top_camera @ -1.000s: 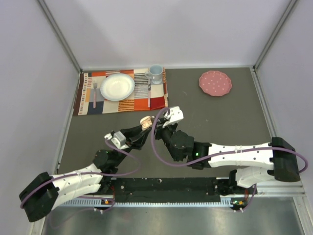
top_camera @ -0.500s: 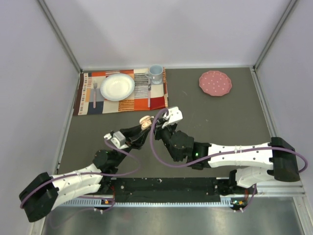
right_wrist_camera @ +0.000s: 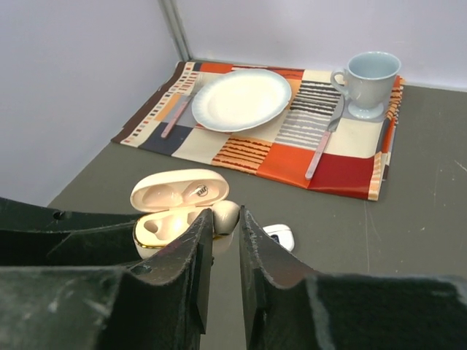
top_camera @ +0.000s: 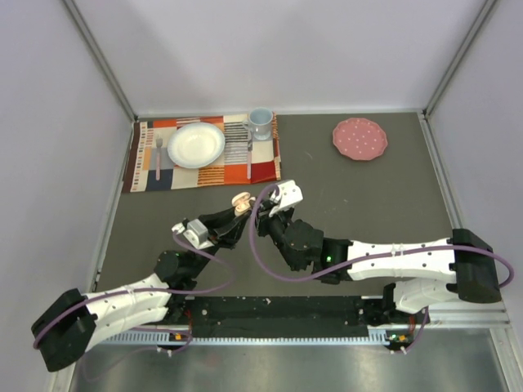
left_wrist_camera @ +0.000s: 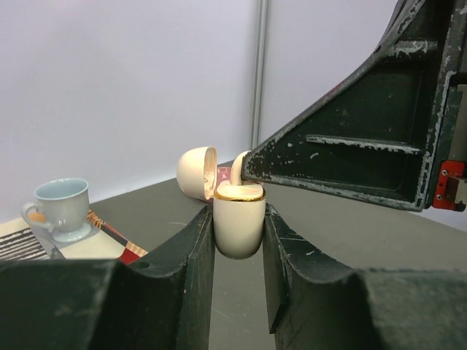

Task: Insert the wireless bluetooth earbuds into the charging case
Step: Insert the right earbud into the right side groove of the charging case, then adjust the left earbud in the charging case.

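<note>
The left claw (left_wrist_camera: 238,244), clamped tight, holds the open case (left_wrist_camera: 238,219) up over mid-table. The right claw (right_wrist_camera: 226,214), nearly shut, pinches one earbud (left_wrist_camera: 238,169) into its slot. A second earbud (right_wrist_camera: 279,235) lies on the table (right_wrist_camera: 408,219) nearby, not yet in.

Left arm (top_camera: 122,304) and right arm (top_camera: 400,260) meet at the cream egg-shaped charging case (left_wrist_camera: 238,235) — left gripper (left_wrist_camera: 237,219) clamps it, right gripper (right_wrist_camera: 225,226) narrowly pinched on an earbud at its rim.
</note>
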Motion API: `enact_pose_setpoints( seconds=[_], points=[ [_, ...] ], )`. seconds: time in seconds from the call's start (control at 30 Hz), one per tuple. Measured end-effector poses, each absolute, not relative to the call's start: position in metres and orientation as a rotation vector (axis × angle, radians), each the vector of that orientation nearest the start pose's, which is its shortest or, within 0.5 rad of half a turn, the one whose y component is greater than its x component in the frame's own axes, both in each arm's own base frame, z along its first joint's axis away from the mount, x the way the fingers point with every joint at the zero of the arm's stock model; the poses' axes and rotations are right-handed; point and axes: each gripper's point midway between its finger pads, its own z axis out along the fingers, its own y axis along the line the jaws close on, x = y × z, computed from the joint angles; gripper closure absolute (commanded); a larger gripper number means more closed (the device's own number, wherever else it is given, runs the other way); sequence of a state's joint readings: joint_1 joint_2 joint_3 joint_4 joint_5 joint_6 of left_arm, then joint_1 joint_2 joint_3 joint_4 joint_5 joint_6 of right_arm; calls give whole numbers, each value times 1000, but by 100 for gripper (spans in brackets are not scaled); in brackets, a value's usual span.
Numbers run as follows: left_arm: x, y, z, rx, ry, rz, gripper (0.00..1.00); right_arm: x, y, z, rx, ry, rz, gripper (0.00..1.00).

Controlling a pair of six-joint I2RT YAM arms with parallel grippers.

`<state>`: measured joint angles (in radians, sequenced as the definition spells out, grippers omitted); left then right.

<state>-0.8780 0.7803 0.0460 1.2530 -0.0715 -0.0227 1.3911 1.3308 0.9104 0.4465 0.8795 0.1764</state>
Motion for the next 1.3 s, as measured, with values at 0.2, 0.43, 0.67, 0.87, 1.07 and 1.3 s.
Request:
enact_pose_setpoints(
  seconds=[0.2, 0.43, 0.67, 0.87, 1.07, 1.3],
  points=[
    [195, -217, 267, 388, 1010, -774, 100, 195, 373, 290, -281, 1561, 588, 57],
    [195, -216, 270, 382, 997, -776, 100, 177, 378, 304, -369, 1540, 700, 49],
    [195, -217, 269, 384, 1001, -775, 100, 163, 355, 351, -331, 1456, 832, 45],
    [195, -217, 269, 384, 999, -776, 100, 177, 329, 354, -217, 1501, 801, 51],
    [193, -216, 273, 382, 986, -782, 100, 228, 301, 300, -88, 1713, 655, 52],
    [190, -212, 282, 370, 954, -789, 100, 226, 311, 267, -120, 1839, 685, 52]
  ],
)
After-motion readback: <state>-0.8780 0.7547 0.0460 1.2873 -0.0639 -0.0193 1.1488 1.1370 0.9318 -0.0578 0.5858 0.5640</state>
